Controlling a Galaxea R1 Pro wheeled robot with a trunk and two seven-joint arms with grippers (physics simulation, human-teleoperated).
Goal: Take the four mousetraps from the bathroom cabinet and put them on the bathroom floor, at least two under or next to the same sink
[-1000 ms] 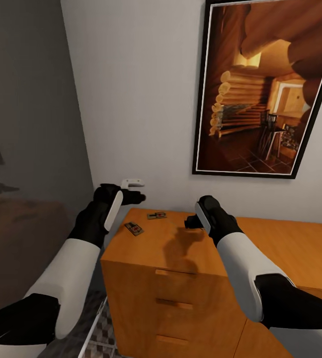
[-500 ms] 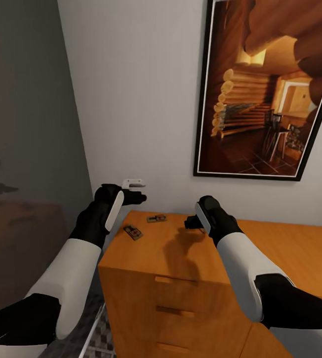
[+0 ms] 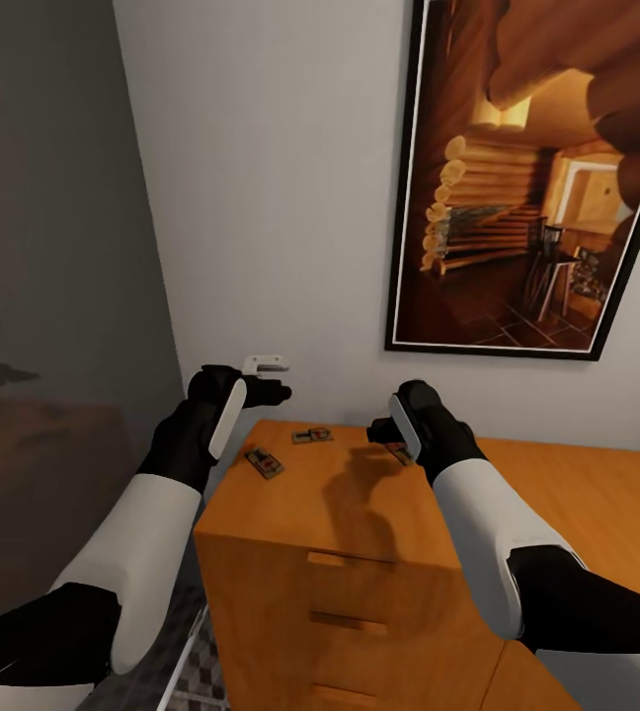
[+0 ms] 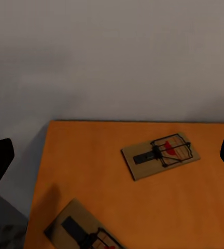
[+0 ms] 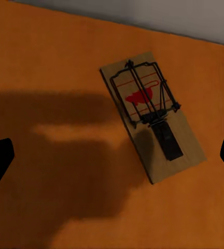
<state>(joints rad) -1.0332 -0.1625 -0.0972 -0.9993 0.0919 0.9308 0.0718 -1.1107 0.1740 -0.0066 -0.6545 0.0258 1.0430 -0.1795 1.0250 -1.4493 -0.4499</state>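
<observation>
The orange-brown cabinet (image 3: pixel 360 494) stands against the white wall. Three mousetraps lie on its flat top: one near the wall (image 3: pixel 312 434), one near the left edge (image 3: pixel 265 462), and one (image 3: pixel 397 451) partly hidden by my right gripper (image 3: pixel 379 432). That gripper hovers open just above this mousetrap (image 5: pixel 151 122). My left gripper (image 3: pixel 269 391) hangs open beside the cabinet's left rear corner, facing two mousetraps (image 4: pixel 161 154) (image 4: pixel 83 233). A strip of the patterned bathroom floor (image 3: pixel 197 676) shows at the cabinet's foot. The sink is out of view.
A large framed log-cabin picture (image 3: pixel 527 188) hangs on the wall above the cabinet. A small white bracket (image 3: pixel 264 364) sticks out of the wall just behind my left gripper. A dim grey area (image 3: pixel 43 296) lies to the left. Drawer fronts with slim handles (image 3: pixel 350 561) face me.
My right gripper has moved slightly forward over the cabinet top, and a third mousetrap now peeks out beside it. The left arm has stayed put. The view shifted a little.
</observation>
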